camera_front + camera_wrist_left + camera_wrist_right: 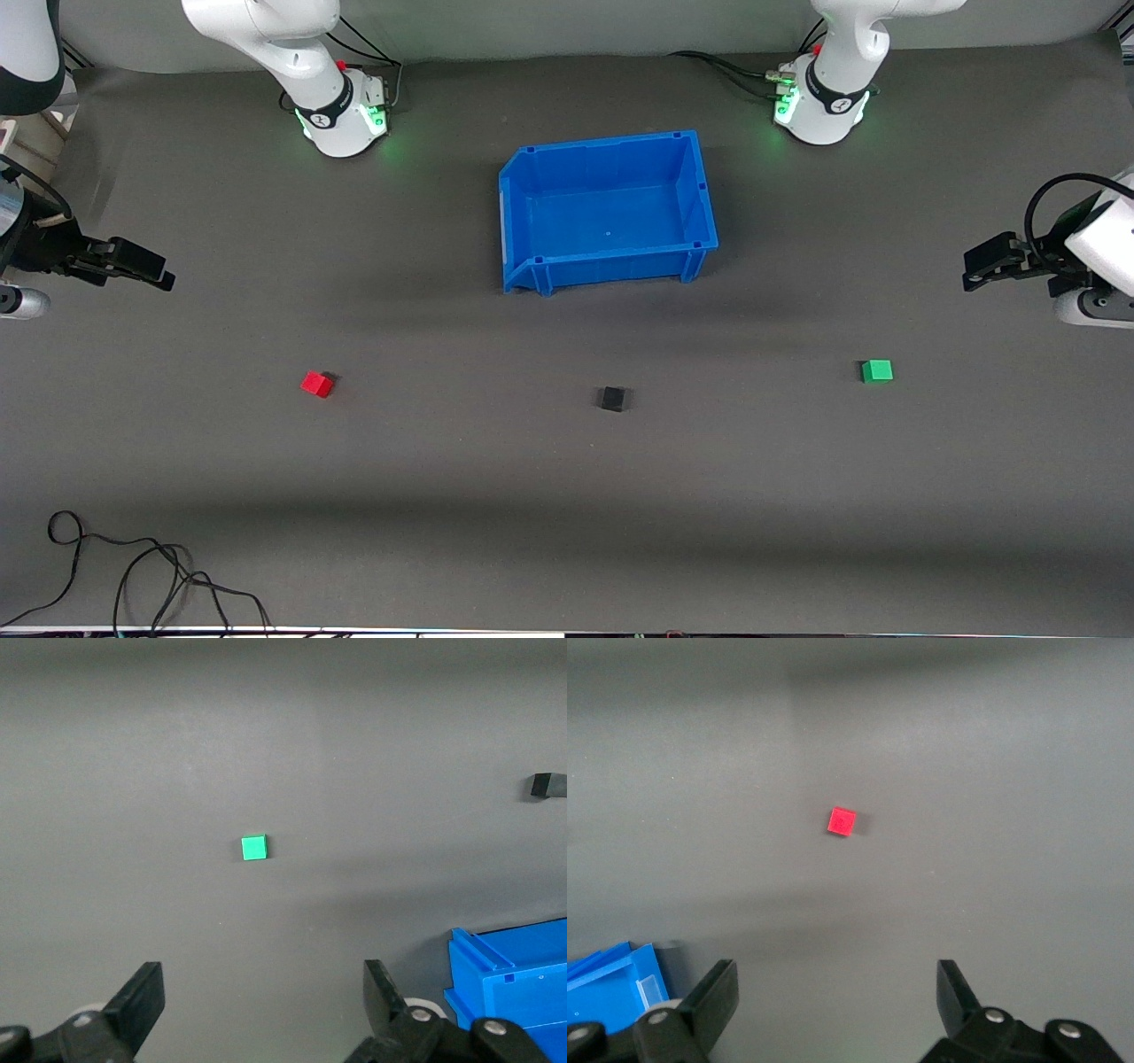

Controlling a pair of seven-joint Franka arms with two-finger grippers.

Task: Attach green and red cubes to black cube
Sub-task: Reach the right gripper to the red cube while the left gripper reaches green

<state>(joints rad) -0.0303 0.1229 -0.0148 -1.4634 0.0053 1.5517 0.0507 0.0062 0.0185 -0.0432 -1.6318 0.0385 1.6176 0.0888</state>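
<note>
1. Cubes lie apart on the table: red cube (317,384) toward the right arm's end, black cube (612,399) midway, green cube (877,371) toward the left arm's end, all nearer the front camera than the blue bin (532,177).
2. Left gripper (974,275) hangs over the table's edge, jaws released, empty.
3. Right gripper (162,276) likewise, jaws spread.

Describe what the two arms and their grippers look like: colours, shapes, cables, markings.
Both arms are glossy white with rounded segments and black bands near bases that glow green. Black cables run from each base, and another loops at the left wrist. The left gripper and right gripper are matte black, each with two flat, wedge-tipped fingers on bodies with silver screw heads.
</note>
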